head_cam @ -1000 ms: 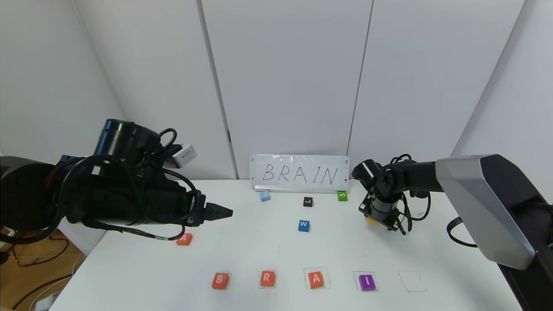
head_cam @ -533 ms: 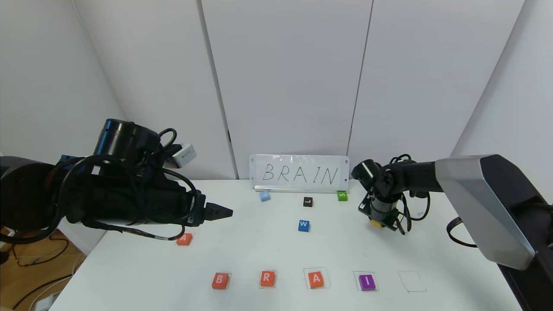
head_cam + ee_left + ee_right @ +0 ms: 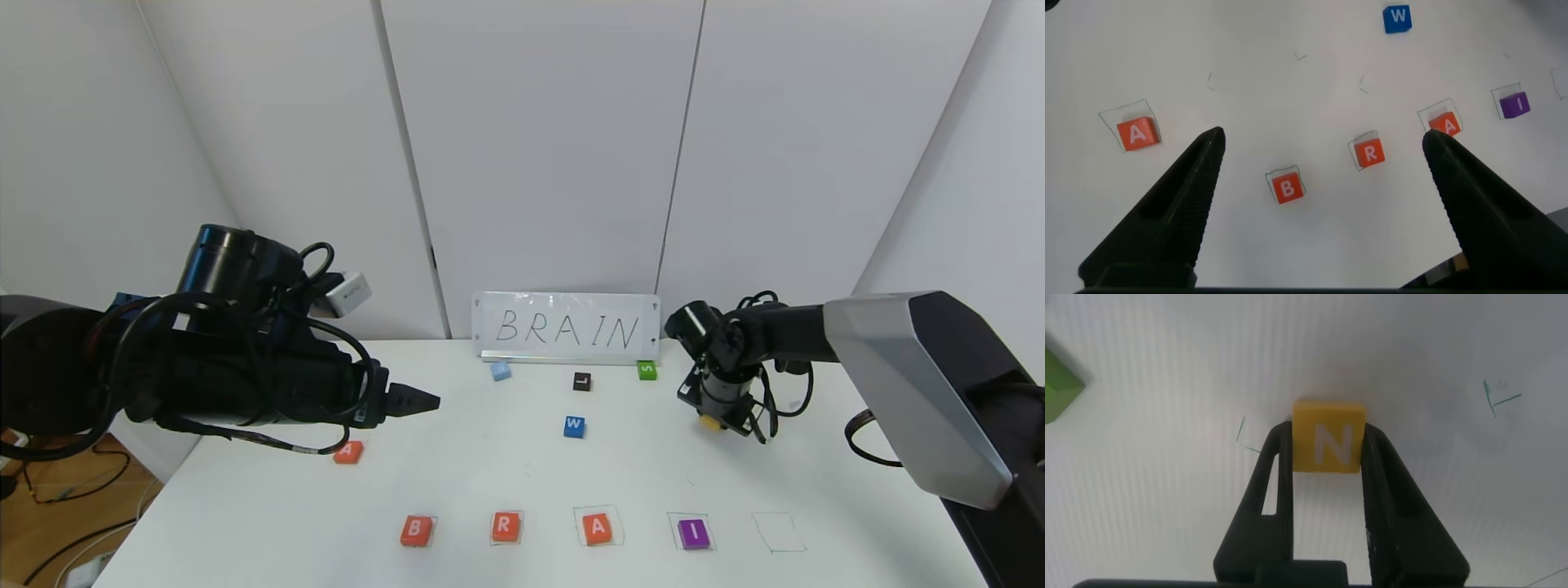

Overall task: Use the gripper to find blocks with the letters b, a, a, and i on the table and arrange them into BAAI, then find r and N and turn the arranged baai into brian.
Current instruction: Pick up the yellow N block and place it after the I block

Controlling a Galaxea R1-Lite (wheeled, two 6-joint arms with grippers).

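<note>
Right gripper (image 3: 1327,469) clamped on yellow N block (image 3: 1328,434), right of green block (image 3: 647,370). Left gripper (image 3: 1323,155) wide, hovering left of it.

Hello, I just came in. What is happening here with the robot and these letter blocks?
The robot is spelling a word with letter blocks on the table. B, R, A and I already lie in a row near the front edge, and one drawn square after the I has no block. The right gripper is closed on the yellow N block farther back. The left gripper hangs open, idle, above the row.
</note>
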